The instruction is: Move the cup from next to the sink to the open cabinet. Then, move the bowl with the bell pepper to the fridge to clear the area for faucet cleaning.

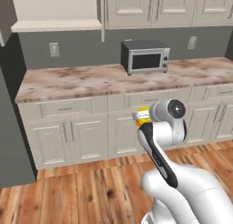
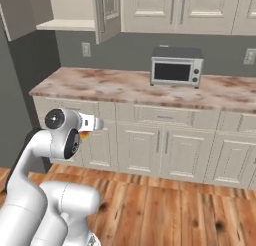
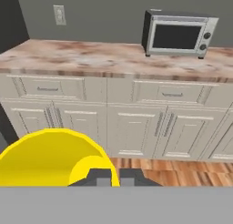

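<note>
Between the tips of the claw (image 3: 109, 176) sits the cup (image 3: 52, 157), its yellow rim large in the hand view, so the claw is clamped on it and carries it clear of the floor. Judged from this, the cup's pick-up is done; setting it in the open cabinet (image 1: 57, 11) is left, and the bowl and pepper step has not begun. Ahead of the claw runs the bench (image 3: 91, 59), with a microwave (image 3: 177, 34) up and to the right. That cabinet's shelf hangs well above the claw and to its left, its door (image 2: 107, 15) swung outward; the door edge and the dark wall (image 1: 9, 123) at far left look like the things to steer round
</note>
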{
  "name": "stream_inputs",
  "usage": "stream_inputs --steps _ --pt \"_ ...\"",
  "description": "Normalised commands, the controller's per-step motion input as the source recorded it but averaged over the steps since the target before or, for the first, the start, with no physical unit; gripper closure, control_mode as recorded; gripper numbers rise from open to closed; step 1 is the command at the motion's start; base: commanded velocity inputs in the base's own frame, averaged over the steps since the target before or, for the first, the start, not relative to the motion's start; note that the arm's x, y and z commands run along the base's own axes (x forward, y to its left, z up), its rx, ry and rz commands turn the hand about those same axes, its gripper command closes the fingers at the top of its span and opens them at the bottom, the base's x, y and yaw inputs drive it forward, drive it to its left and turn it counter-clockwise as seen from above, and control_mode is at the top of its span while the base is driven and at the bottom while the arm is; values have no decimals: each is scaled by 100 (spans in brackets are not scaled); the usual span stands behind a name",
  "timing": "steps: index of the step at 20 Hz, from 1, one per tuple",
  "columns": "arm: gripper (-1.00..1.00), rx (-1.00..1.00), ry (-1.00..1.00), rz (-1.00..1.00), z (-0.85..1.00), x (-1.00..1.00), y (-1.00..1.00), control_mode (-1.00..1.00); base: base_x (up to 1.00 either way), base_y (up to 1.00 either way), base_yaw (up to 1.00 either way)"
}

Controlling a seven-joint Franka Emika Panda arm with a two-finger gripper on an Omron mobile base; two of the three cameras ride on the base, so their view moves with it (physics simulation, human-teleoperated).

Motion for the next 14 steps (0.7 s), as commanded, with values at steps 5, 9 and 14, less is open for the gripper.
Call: stream_inputs --steps 5,9,14 --pt "100 0 0 0 0 0 0 100 100 31 -13" --pt "100 0 0 0 0 0 0 100 93 11 4" --pt "100 0 0 0 0 0 0 100 67 20 15"
